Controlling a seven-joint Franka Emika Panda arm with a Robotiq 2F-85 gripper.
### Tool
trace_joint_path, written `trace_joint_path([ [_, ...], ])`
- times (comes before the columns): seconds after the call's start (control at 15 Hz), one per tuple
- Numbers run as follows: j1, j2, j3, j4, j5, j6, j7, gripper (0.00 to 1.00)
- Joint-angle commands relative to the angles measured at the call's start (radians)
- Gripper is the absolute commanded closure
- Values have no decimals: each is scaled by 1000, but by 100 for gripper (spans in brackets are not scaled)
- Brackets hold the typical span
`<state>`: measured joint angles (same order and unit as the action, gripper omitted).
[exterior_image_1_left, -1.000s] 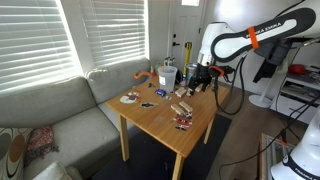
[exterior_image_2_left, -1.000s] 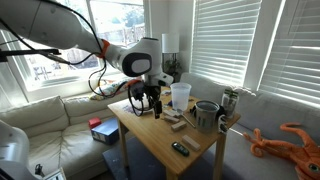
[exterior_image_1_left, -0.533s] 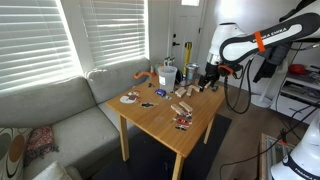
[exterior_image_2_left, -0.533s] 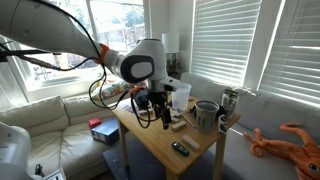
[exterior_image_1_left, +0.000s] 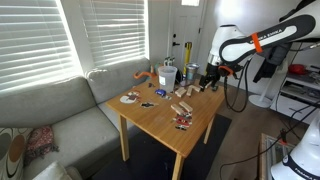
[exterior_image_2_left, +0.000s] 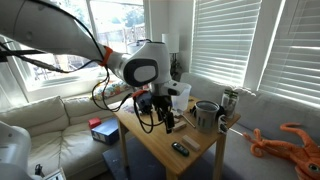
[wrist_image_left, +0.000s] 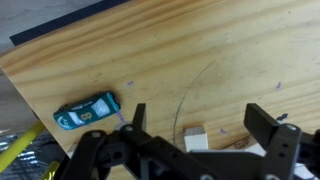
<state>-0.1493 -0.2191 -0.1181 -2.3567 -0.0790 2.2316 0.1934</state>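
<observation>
In the wrist view, starting at the left, a teal toy car (wrist_image_left: 87, 110) lies on the wooden table (wrist_image_left: 200, 50), near the edge where dark floor shows beyond the wood. Its long axis runs almost straight across the view, with the right end a little higher than the left. Which end is the nose cannot be told. Just right of it, and apart from it, stands one finger (wrist_image_left: 136, 115) of the gripper (wrist_image_left: 197, 112). The jaws are spread wide and nothing is pinched between them. In the gap, low in the view, a small pale block (wrist_image_left: 193, 132) lies on the table. The gripper's body hides its lower part, so its long axis cannot be read. A faint curved line on the wood arcs upward beside it.

In an exterior view, a grey sofa (exterior_image_1_left: 60, 110) fills the left. The table (exterior_image_1_left: 165, 125) stands mid-picture with wooden blocks (exterior_image_1_left: 182, 107) scattered on it. The gripper (exterior_image_1_left: 208, 80) hangs over the table's right end, near those blocks.

In an exterior view from the opposite side, the gripper (exterior_image_2_left: 163, 115) points down over the table. Further right stand a clear cup (exterior_image_2_left: 180, 95) and then a metal pot (exterior_image_2_left: 206, 115).
</observation>
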Motion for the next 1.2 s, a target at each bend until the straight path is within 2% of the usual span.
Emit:
trace_joint_path([
  [0.0, -13, 45, -18, 43, 4, 29, -45, 0],
  [0.33, -2, 108, -30, 91, 30, 85, -126, 0],
  [0.6, 1, 168, -28, 140, 46, 84, -167, 0],
  [0.67, 2, 181, -28, 150, 52, 82, -175, 5],
  [0.73, 3, 191, -27, 158, 58, 82, -184, 23],
  [0.8, 4, 201, -25, 166, 64, 80, -195, 29],
  [0.87, 5, 209, -24, 174, 70, 79, -203, 31],
  [0.93, 7, 216, -22, 181, 83, 77, -217, 38],
  [1.0, 7, 223, -20, 187, 88, 74, -225, 29],
  [1.07, 9, 228, -18, 191, 98, 71, -236, 24],
  [1.13, 10, 231, -16, 195, 107, 70, -240, 37],
])
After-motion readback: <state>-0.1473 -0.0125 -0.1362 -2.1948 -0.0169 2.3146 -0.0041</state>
